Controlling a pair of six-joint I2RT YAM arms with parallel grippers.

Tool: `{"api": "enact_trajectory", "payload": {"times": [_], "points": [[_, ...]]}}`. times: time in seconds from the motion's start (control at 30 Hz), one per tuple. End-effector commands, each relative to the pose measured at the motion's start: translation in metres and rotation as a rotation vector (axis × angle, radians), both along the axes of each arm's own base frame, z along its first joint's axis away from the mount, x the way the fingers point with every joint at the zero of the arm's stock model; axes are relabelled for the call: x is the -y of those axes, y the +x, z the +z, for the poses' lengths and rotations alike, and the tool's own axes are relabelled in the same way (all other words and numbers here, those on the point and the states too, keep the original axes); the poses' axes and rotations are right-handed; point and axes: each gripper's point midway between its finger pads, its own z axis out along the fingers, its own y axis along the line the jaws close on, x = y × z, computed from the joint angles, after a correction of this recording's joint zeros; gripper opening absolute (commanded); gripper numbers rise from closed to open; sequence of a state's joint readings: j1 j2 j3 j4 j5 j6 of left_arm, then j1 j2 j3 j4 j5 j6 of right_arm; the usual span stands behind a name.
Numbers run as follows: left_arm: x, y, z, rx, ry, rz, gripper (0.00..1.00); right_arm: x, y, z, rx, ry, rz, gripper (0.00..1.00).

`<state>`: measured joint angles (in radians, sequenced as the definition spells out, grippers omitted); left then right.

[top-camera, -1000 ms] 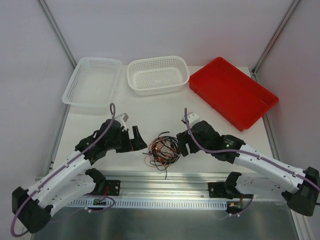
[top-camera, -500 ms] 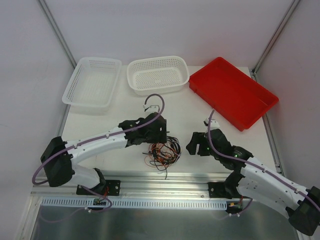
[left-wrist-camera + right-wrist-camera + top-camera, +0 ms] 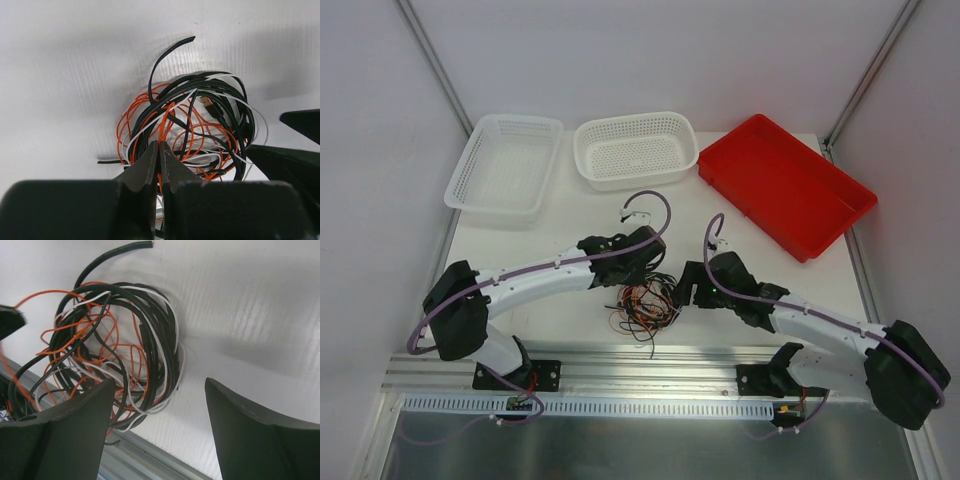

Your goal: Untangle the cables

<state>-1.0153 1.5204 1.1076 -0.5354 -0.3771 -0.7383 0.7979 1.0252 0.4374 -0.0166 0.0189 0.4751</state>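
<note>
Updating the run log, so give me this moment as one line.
left gripper: shut on tangle of thin red-orange, white and black cables | right gripper: open, beside cables | task: not yet untangled

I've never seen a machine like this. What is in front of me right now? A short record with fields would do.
Setting: white table, two arms bolted at its near edge
Tangle: cables, black, orange and white, in one knotted heap between the arms
Left hand: shut, tips at the heap's edge; whether a wire is pinched cannot be told
Right hand: open, facing the heap
Far side: slatted white basket, perforated white basket, red tray
</note>
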Motion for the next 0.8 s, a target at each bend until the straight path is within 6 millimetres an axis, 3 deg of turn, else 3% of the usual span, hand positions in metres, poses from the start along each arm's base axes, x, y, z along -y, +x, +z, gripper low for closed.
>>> {"api": "enact_trajectory", "payload": {"times": [0.0,0.07,0.17,0.33,0.4,0.5,0.6,0.77], "points": [[-0.007,0.001,0.023,0.063,-0.009,-0.016,0.0,-0.031,0.015,0.014,-0.013,0.107,-0.009,0.76],[-0.006,0.0,0.031,0.072,-0.031,-0.026,0.0,-0.036,0.018,0.007,-0.031,0.105,-0.018,0.76],[-0.006,0.003,0.047,0.107,-0.055,-0.039,0.0,-0.037,0.022,-0.013,-0.085,0.073,-0.058,0.67],[-0.015,0.011,0.093,0.227,-0.108,-0.03,0.0,-0.029,0.026,-0.037,-0.129,0.02,-0.13,0.35],[-0.025,0.018,0.109,0.288,-0.103,0.003,0.0,-0.016,0.024,-0.044,-0.141,-0.014,-0.161,0.18],[-0.046,0.024,0.138,0.371,-0.109,0.04,0.0,0.014,0.027,-0.042,-0.117,-0.082,-0.224,0.07],[-0.068,0.03,0.165,0.421,-0.155,0.084,0.0,0.05,0.03,-0.028,-0.063,-0.151,-0.311,0.02],[-0.129,0.044,0.209,0.503,-0.215,0.228,0.0,0.1,0.025,-0.016,-0.032,-0.222,-0.424,0.01]]}}
